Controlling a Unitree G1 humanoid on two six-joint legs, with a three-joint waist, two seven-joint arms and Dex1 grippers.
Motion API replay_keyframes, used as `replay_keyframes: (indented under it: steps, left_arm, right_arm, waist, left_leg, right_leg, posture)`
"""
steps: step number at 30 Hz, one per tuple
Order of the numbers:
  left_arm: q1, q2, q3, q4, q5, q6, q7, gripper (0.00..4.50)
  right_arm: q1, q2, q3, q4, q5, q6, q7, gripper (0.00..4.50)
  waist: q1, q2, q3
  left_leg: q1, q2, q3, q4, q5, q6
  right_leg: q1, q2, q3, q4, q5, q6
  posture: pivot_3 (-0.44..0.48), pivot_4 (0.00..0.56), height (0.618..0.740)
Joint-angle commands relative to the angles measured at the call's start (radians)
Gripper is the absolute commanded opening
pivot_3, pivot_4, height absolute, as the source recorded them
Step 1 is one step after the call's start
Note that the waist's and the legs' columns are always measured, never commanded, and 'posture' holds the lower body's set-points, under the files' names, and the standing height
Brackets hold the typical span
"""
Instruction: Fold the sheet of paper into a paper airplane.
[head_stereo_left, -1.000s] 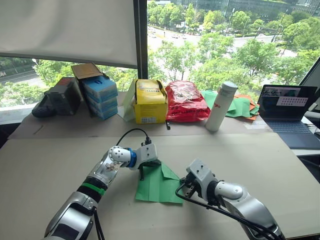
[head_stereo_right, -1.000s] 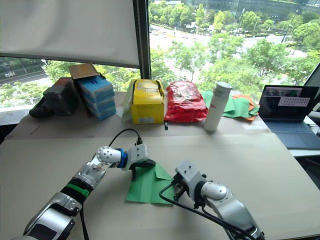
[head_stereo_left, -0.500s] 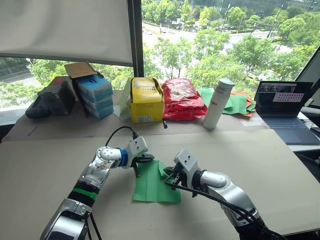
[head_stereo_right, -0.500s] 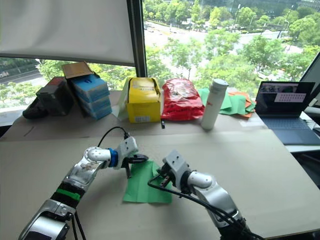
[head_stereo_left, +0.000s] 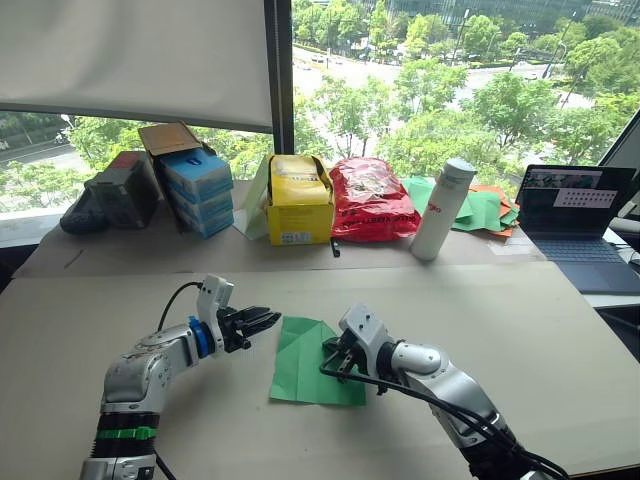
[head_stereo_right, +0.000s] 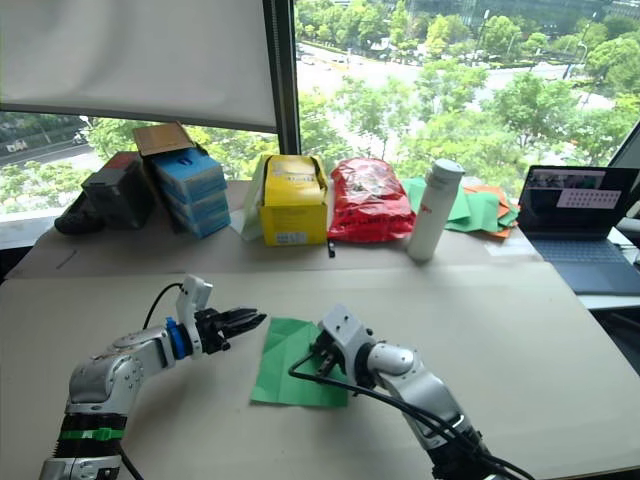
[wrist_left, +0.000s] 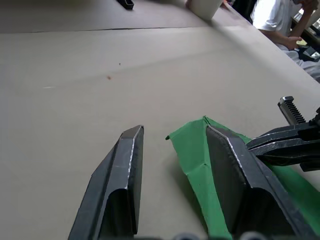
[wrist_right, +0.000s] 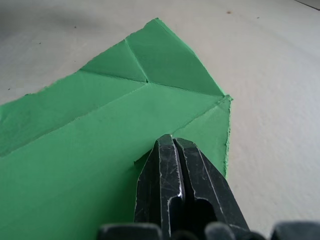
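Though flat, sheet of paper (head_stereo_left: 305, 360) corner-folded, creased.

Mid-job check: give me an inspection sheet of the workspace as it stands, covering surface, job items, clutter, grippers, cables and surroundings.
Surface: tan table, bare around the work area.
Job's things: sheet of paper lies flat, only far right corner folded in; not yet an airplane.
Clutter: along the far edge, blue boxes, yellow box, red bag, white bottle, heap of green and orange sheets, laptop.
Grippers: left gripper open, beside the paper's left edge, off it; right gripper shut, tips pressing on the paper near its right edge.
Cables: black cable runs along the right arm.
Surroundings: window with trees outside; a person seated beyond the table in the left wrist view.
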Motion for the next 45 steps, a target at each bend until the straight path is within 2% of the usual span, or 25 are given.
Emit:
replay_keyframes:
  steps: [1, 10, 14, 17, 21, 25, 35, 45]
  left_arm:
    - [0.019, -0.010, -0.014, -0.046, -0.037, 0.022, 0.020, 3.53]
    - [0.055, -0.016, -0.054, -0.027, -0.032, 0.002, 0.065, 3.53]
    - [0.056, -0.013, -0.063, -0.032, -0.033, -0.010, 0.059, 2.43]
    - [0.057, -0.006, -0.080, -0.043, -0.025, -0.024, 0.054, 1.28]
    - [0.056, -0.007, -0.085, -0.052, -0.031, -0.037, 0.056, 0.04]
    - [0.058, 0.002, -0.104, -0.064, -0.012, -0.075, 0.054, 0.01]
    - [0.102, 0.133, -0.312, -0.168, 0.266, -0.457, 0.006, 0.01]
    - [0.127, 0.203, -0.441, -0.051, 0.509, -0.762, 0.003, 0.01]
  right_arm:
    - [0.001, -0.002, 0.006, -0.010, -0.002, -0.005, 0.010, 0.00]
    - [-0.004, 0.002, -0.010, -0.016, 0.002, -0.002, 0.000, 0.00]
    - [-0.005, 0.002, -0.009, -0.014, 0.001, -0.005, -0.001, 0.00]
    - [-0.004, 0.004, -0.009, -0.012, 0.000, -0.006, -0.003, 0.00]
    - [-0.002, 0.005, -0.008, -0.013, 0.000, -0.006, -0.005, 0.00]
    - [0.000, 0.006, -0.010, -0.015, 0.001, -0.004, -0.007, 0.00]
    - [-0.001, 0.053, -0.063, -0.011, 0.031, 0.002, -0.038, 0.00]
    - [-0.018, 0.095, -0.106, 0.009, 0.034, -0.014, -0.070, 0.00]
  waist:
    - [-0.001, 0.000, 0.000]
    - [-0.006, 0.000, 0.000]
    - [-0.008, 0.000, 0.000]
    - [-0.009, 0.000, 0.000]
    - [-0.010, 0.000, 0.000]
    - [-0.010, 0.000, 0.000]
    - [-0.011, 0.001, 0.000]
    - [-0.011, 0.002, 0.001]
  left_leg:
    - [0.000, 0.000, 0.000, 0.000, 0.001, -0.001]
    - [0.001, 0.000, 0.000, -0.002, 0.002, -0.003]
    - [0.001, 0.000, 0.000, -0.003, 0.002, -0.003]
    - [0.001, 0.000, 0.000, -0.003, 0.002, -0.004]
    - [0.001, 0.000, 0.000, -0.003, 0.002, -0.003]
    - [0.001, 0.000, 0.000, -0.003, 0.001, -0.002]
    - [0.000, 0.000, 0.000, -0.005, 0.001, -0.003]
    - [-0.002, 0.000, 0.000, -0.005, -0.001, 0.001]
  right_leg:
    - [0.000, 0.000, 0.000, 0.000, 0.000, 0.000]
    - [0.000, -0.003, 0.001, 0.000, 0.000, 0.000]
    - [0.000, -0.003, 0.001, 0.000, 0.000, 0.000]
    - [0.000, -0.003, 0.001, -0.001, 0.000, 0.000]
    - [0.000, -0.004, 0.001, -0.001, 0.000, -0.001]
    - [0.000, -0.005, 0.002, -0.001, 0.000, -0.001]
    - [-0.002, -0.008, 0.005, -0.002, 0.000, -0.002]
    - [-0.004, -0.009, 0.004, -0.002, 0.000, -0.002]
  posture:
    - [0.000, 0.150, 0.740]
    - [0.000, 0.150, 0.740]
    - [0.000, 0.150, 0.740]
    - [0.000, 0.150, 0.740]
    - [0.000, 0.150, 0.740]
    - [0.000, 0.150, 0.740]
    - [0.000, 0.150, 0.740]
    - [0.000, 0.150, 0.740]
